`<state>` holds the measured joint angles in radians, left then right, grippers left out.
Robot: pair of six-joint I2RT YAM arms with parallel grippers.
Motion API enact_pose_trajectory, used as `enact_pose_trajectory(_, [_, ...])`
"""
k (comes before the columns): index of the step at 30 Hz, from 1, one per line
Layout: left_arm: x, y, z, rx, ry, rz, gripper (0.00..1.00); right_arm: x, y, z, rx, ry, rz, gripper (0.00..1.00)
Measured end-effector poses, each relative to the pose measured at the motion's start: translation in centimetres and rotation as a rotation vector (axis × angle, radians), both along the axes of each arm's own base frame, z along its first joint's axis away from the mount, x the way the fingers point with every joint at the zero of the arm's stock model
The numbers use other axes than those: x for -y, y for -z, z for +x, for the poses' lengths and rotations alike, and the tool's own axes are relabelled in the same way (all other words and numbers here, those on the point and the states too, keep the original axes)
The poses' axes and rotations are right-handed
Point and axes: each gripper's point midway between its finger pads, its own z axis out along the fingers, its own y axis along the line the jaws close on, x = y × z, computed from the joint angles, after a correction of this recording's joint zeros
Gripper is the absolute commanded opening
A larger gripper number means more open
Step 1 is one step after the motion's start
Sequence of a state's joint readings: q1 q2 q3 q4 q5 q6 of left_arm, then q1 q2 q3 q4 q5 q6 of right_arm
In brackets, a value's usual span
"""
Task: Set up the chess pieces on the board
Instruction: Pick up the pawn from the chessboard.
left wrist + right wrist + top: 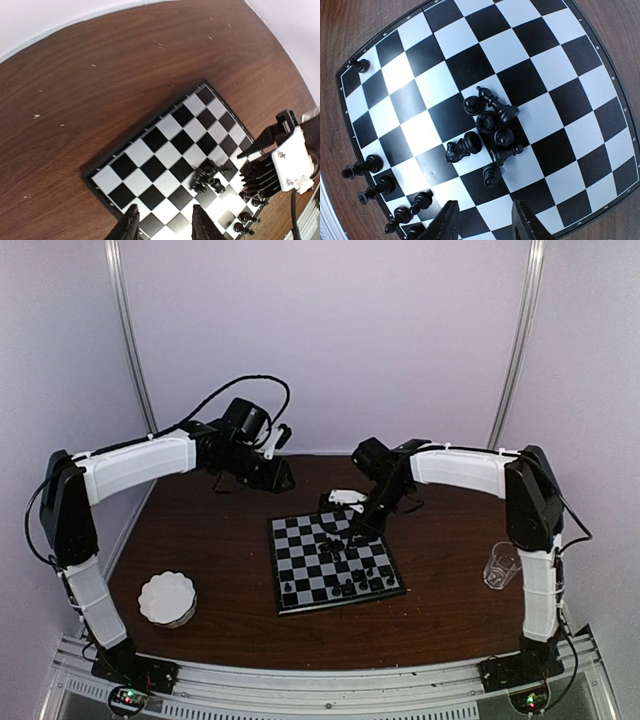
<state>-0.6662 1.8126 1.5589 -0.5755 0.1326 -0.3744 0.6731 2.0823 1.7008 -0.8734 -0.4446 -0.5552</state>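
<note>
Dark brown wooden table (230, 630), pale lilac walls (330, 340) behind. The right gripper (485, 215) hangs over the board (560, 100), fingers (445, 225) spread wide with nothing between them. Right under it, mid-board, is a tight heap of black chess pieces (487, 132), most touching each other. Some stand upright, some seem to lie on their sides. A row of pieces (362, 584) stands along the board's near edge, bunched toward the near-right corner. A lone piece (290, 592) stands at the near-left corner, apart from the rest.

The board lies flat on the table, a bit right of centre and turned slightly askew to the table edge. The left gripper (165, 215) is raised off the table just beyond the board's far-left corner, fingers parted and empty. Its camera looks down on the board and the right gripper.

A round white scalloped dish (167, 598) sits near-left on the table, well apart from the board. A clear drinking glass (500, 565) stands upright near the right edge, also well apart from the board.
</note>
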Motion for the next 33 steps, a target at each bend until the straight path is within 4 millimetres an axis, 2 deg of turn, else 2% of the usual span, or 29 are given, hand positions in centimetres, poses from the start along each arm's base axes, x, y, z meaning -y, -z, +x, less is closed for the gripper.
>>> enact_pose_trajectory(3, [-1.3,-0.6,1.0,0.002,-0.045,-0.019,0.37,-0.4,0.2,0.5,0.006,-0.001,-0.008,0.38])
enact_pose_trajectory(6, [-1.7,-0.4,1.2,-0.011,-0.064,-0.025,0.37,-0.5,0.6,0.6,0.004,-0.001,-0.019,0.38])
enact_pose_trajectory(22, [-1.4,0.2,0.6,-0.052,-0.055,-0.046,0.37,-0.5,2.2,0.3,-0.023,0.004,-0.048,0.32])
enact_pose_trajectory(30, [-1.3,0.3,0.5,-0.055,-0.052,-0.048,0.37,-1.1,2.7,0.7,-0.030,0.011,-0.048,0.25])
enact_pose_trajectory(33, [-1.3,0.3,0.5,-0.055,-0.052,-0.048,0.37,-1.1,2.7,0.7,-0.032,0.017,-0.047,0.20])
